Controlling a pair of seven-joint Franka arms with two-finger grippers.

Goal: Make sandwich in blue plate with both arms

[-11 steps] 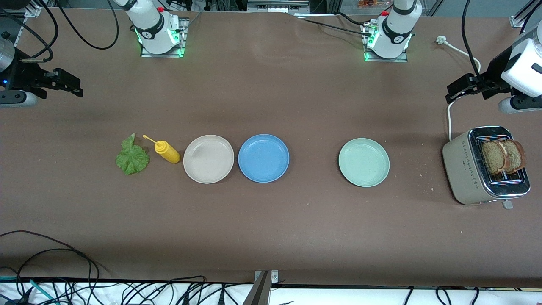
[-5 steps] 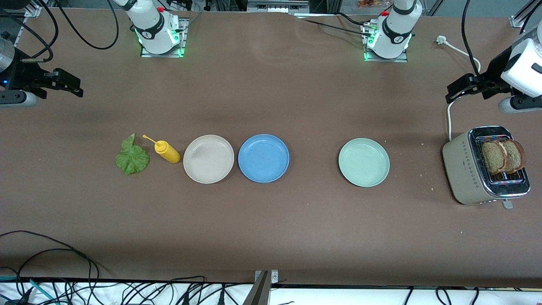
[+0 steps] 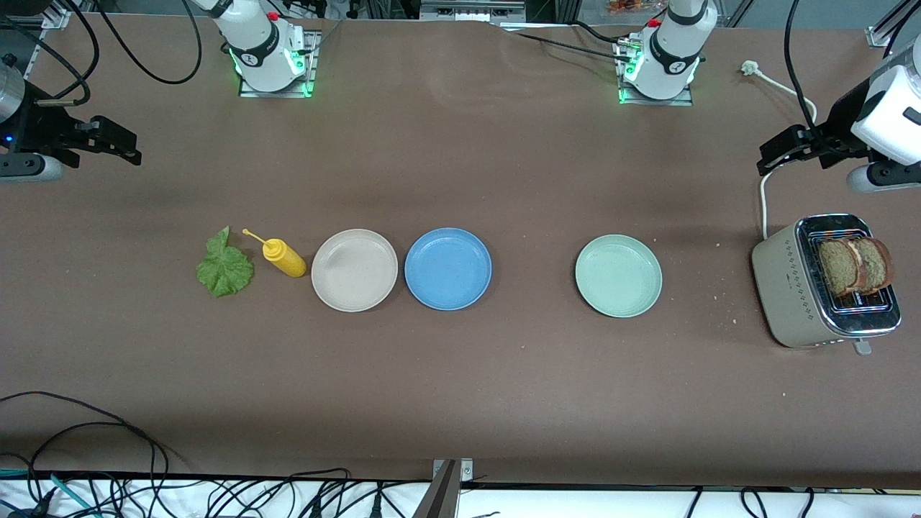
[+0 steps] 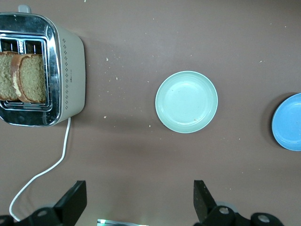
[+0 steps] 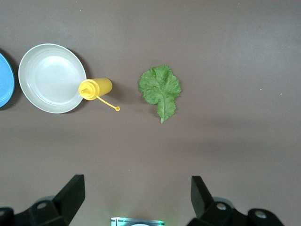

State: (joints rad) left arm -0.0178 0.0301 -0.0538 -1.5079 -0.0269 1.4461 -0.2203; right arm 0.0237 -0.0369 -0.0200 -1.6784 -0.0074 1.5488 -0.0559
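1. Three plates lie in a row across the middle of the table point(image 3: 460, 403): a beige plate point(image 3: 354, 270), the blue plate point(image 3: 447, 268) just beside it toward the left arm's end, and a pale green plate point(image 3: 618, 275) well apart, farther toward that end.
2. The blue plate holds nothing.
3. Two slices of brown bread point(image 3: 855, 265) stand in the slots of a beige toaster point(image 3: 791, 288) at the left arm's end of the table.
4. A lettuce leaf point(image 3: 224, 267) lies flat at the right arm's end, with a yellow squeeze bottle point(image 3: 283, 257) between it and the beige plate.
5. The left gripper point(image 4: 141, 205) hangs above the table beside the toaster, jaws wide apart and holding nothing.
6. The right gripper point(image 5: 136, 200) hangs above the table near the lettuce leaf, jaws likewise spread and empty.
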